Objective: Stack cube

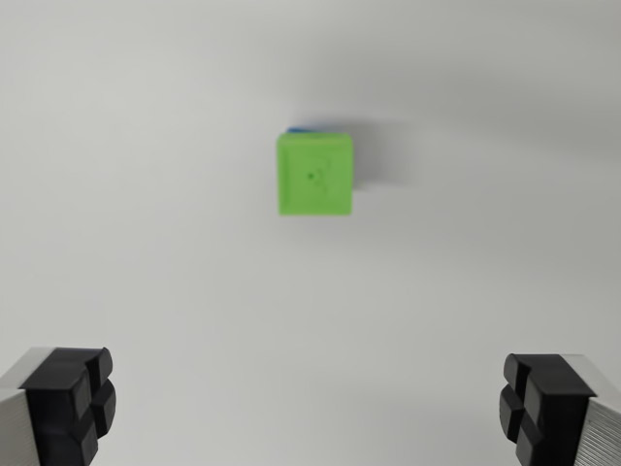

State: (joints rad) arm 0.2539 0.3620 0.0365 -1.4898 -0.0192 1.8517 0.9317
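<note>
A green cube (315, 174) sits on top of a blue cube (309, 128), of which only a thin strip shows along the green one's far edge. Both lie near the middle of the wrist view, on a white surface (146, 243). My gripper (309, 408) is open, its two black fingertips (73, 398) standing far apart at the bottom corners. Nothing is between them. The stack lies well beyond the fingertips, apart from them.
A soft shadow falls to the wrist view's right of the stack. Plain white surface fills everything else in view.
</note>
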